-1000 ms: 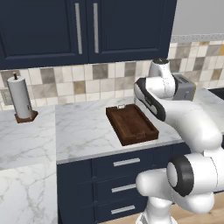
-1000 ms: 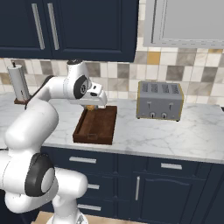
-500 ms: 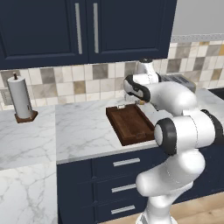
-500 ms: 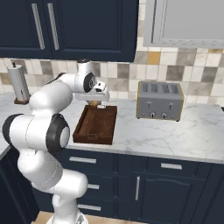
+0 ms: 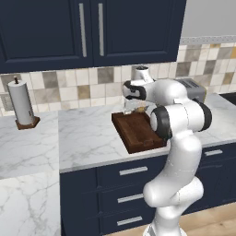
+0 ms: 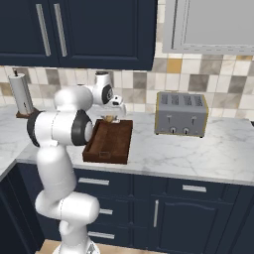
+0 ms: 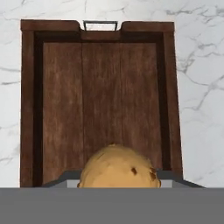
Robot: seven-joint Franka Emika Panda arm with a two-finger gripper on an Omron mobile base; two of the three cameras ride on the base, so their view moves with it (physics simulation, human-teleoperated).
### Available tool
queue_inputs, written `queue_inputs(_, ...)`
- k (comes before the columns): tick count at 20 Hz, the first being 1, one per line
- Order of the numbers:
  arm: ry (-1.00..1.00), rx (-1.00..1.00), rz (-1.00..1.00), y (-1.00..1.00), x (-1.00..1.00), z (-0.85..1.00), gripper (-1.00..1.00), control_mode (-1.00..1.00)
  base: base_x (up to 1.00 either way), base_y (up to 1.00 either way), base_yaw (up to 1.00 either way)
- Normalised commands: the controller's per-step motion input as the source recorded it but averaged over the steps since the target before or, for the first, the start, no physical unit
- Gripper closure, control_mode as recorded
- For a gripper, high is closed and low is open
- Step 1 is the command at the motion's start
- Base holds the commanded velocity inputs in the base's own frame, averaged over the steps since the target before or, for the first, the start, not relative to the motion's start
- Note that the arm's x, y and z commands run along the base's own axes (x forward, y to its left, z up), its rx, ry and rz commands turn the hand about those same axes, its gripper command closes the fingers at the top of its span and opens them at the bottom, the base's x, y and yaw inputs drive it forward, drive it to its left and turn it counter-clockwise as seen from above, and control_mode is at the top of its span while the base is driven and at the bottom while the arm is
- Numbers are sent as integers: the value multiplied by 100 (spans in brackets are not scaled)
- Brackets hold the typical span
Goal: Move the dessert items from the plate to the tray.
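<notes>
Above the tray, pastry in gripper

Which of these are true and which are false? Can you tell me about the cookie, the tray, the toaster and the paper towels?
1. The gripper holds a tan dessert piece. True.
2. The wooden tray already has three desserts lying in it. False: its floor is bare.
3. The dessert piece hangs over the tray. True.
4. The toaster stands inside the tray. False: it stands on the counter beside it.
5. The paper towel roll lies on its side. False: it stands upright.
</notes>
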Motion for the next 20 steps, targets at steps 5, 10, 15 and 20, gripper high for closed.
queue_inputs(5, -7, 0, 0, 5, 51, -66, 100, -100, 0, 0, 0)
queue_inputs(10, -4, 0, 0, 0, 47, -50, 100, -100, 0, 0, 0)
queue_inputs(15, -8, 0, 0, 0, 27, -47, 100, -100, 0, 0, 0)
queue_inputs(20, -2, 0, 0, 1, 2, -39, 100, -100, 0, 0, 0)
